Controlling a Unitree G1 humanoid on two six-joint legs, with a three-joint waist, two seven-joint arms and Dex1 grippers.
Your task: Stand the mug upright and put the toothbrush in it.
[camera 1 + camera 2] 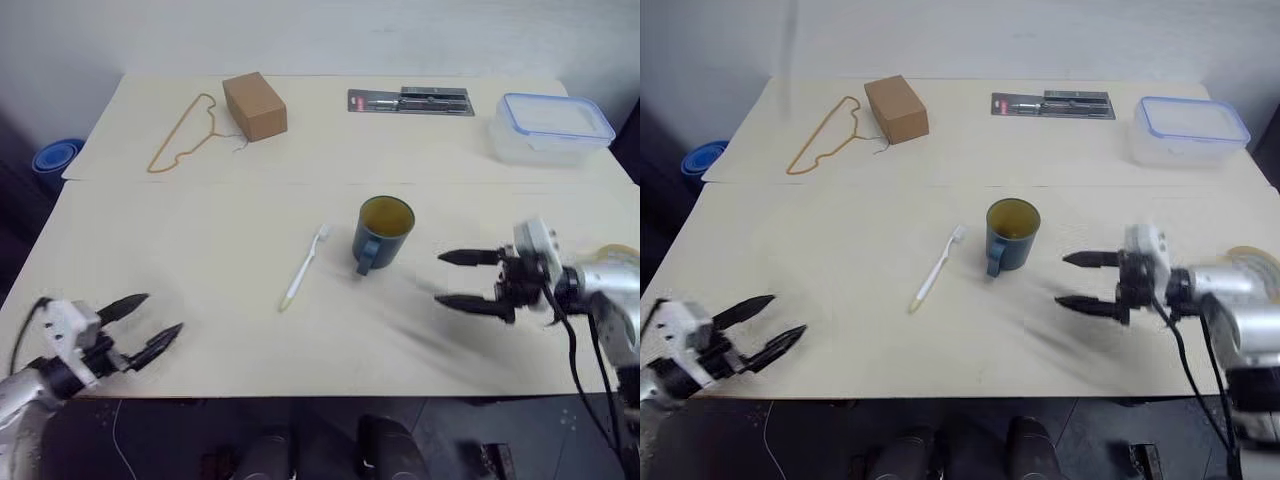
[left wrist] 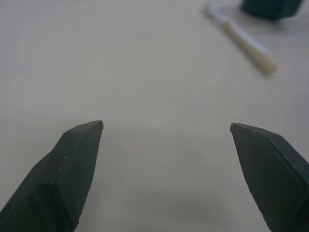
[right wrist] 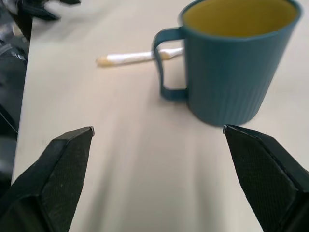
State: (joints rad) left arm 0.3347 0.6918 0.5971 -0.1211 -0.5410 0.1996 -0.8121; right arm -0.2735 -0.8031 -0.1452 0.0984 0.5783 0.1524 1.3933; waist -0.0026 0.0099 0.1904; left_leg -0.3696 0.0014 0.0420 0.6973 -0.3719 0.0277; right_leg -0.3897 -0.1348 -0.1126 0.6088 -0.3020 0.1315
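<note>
pale table [image 1: 200, 250], mug [image 1: 382, 233] upright, toothbrush [image 1: 305, 267] lying beside; both pincers, left [image 1: 150, 325], right [image 1: 455, 278], wide open, empty

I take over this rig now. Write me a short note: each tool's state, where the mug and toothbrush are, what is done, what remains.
Left tool: open, empty, near the table's front left edge.
Right tool: open, empty, pointing at the mug from the right, apart from it.
Mug: upright at mid-table, handle toward the front, nothing inside.
Toothbrush: flat on the table just left of the mug, head toward the far side, not touching it.
Done: mug stands upright.
Left: pick up the toothbrush and put it in the mug.
</note>
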